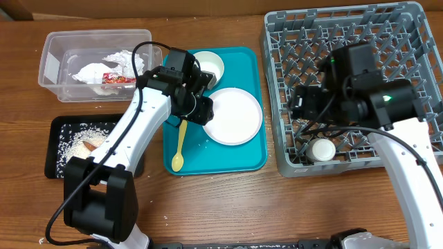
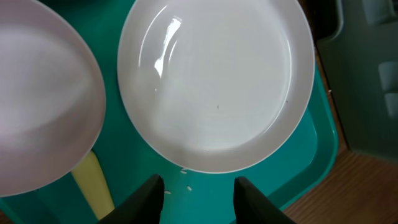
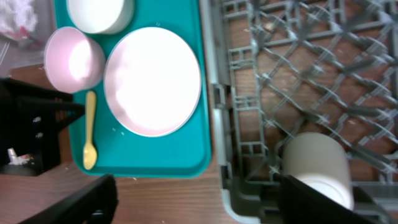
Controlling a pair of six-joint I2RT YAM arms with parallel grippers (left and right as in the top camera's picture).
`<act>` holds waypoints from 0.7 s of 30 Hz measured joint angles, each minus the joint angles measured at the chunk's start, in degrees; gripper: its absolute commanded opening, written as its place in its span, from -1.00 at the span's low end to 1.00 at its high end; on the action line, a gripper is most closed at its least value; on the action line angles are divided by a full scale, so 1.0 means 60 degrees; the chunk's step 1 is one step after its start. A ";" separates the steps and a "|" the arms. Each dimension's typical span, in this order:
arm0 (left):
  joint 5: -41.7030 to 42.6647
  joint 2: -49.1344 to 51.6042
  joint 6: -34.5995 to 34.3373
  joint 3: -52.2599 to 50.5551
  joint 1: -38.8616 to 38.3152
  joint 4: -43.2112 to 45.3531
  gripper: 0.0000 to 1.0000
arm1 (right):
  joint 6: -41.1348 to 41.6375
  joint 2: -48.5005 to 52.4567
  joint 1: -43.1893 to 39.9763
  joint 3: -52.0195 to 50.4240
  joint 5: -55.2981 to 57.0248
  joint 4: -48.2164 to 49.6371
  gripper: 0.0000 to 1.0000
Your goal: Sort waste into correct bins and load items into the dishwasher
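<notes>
On the teal tray (image 1: 246, 162) lie a large white plate (image 1: 235, 116), a white bowl (image 1: 209, 66) and a pale yellow spoon (image 1: 180, 146). My left gripper (image 1: 201, 111) hovers open and empty over the plate's left edge. In its wrist view the fingers (image 2: 199, 193) are above bare tray, just before the plate (image 2: 214, 81), with a pale pink bowl (image 2: 43, 118) and the spoon (image 2: 93, 186) at left. My right gripper (image 1: 304, 107) is open and empty over the grey dish rack (image 1: 408, 41). A small white cup (image 1: 322, 149) lies in the rack's front left.
The clear tub (image 1: 52, 66) at back left holds crumpled napkins (image 1: 93, 71) and a red wrapper (image 1: 118, 79). The black tray (image 1: 55, 162) at left holds rice grains and a brown clump (image 1: 91, 144). A few rice grains lie on the teal tray (image 2: 186, 180).
</notes>
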 measured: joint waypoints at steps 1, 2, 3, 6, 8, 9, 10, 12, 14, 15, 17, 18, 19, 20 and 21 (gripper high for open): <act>-0.0069 0.0000 -0.0051 0.0000 0.0007 -0.0029 -0.23 | 0.0011 0.0015 0.0117 0.0000 0.0000 0.0127 0.91; -0.0142 0.0000 -0.0117 0.0000 0.0011 -0.0066 -0.23 | 0.0025 0.0018 0.0219 0.0000 -0.0004 0.0262 1.00; -0.0255 0.0000 -0.0193 0.0000 0.0011 -0.0127 -0.23 | 0.0055 0.0018 0.0306 0.0000 -0.0015 0.0393 1.00; -0.0546 0.0000 -0.0302 0.0000 0.0029 -0.0262 -0.17 | 0.0062 0.0018 0.0466 0.0000 -0.0219 0.0765 1.00; -0.0688 0.0000 -0.0346 0.0000 0.0076 -0.0299 -0.10 | 0.0066 0.0018 0.0470 0.0000 -0.0459 0.1009 1.00; -0.0732 0.0000 -0.0415 0.0000 0.0135 -0.0310 -0.10 | 0.0069 0.0018 0.0470 0.0000 -0.0576 0.1111 1.00; -0.0747 0.0000 -0.0448 0.0000 0.0200 -0.0313 -0.09 | 0.0066 0.0018 0.0466 0.0000 -0.0699 0.1206 1.00; -0.0780 0.0000 -0.0474 0.0033 0.0350 -0.0331 -0.03 | 0.0066 0.0044 0.0470 0.0000 -0.0841 0.1326 1.00; -0.0816 0.0000 -0.0470 0.0146 0.0503 -0.0368 -0.01 | 0.0066 0.0098 0.0466 0.0000 -0.0947 0.1384 0.94; -0.0820 0.0000 -0.0448 0.0226 0.0554 -0.0361 -0.02 | 0.0069 0.0142 0.0470 0.0000 -0.0987 0.1392 0.91; -0.0860 0.0000 -0.0200 0.0368 0.0634 -0.0240 -0.02 | 0.0076 0.0280 0.0470 0.0000 -0.1013 0.1410 0.89; -0.0892 0.0000 -0.0007 0.0397 0.0648 -0.0149 -0.01 | 0.0069 0.0375 0.0470 0.0000 -0.1013 0.1421 0.88; -0.0922 0.0000 0.0211 0.0415 0.0645 -0.0055 -0.02 | 0.0069 0.0503 0.0466 0.0000 -0.1013 0.1432 0.86; -0.0958 0.0000 0.0437 0.0423 0.0627 0.0011 -0.02 | 0.0069 0.0641 0.0470 0.0000 -0.1013 0.1439 0.84; -0.1038 0.0007 0.0707 0.0423 0.0586 0.0080 -0.03 | 0.0066 0.0761 0.0470 0.0000 -0.1009 0.1446 0.83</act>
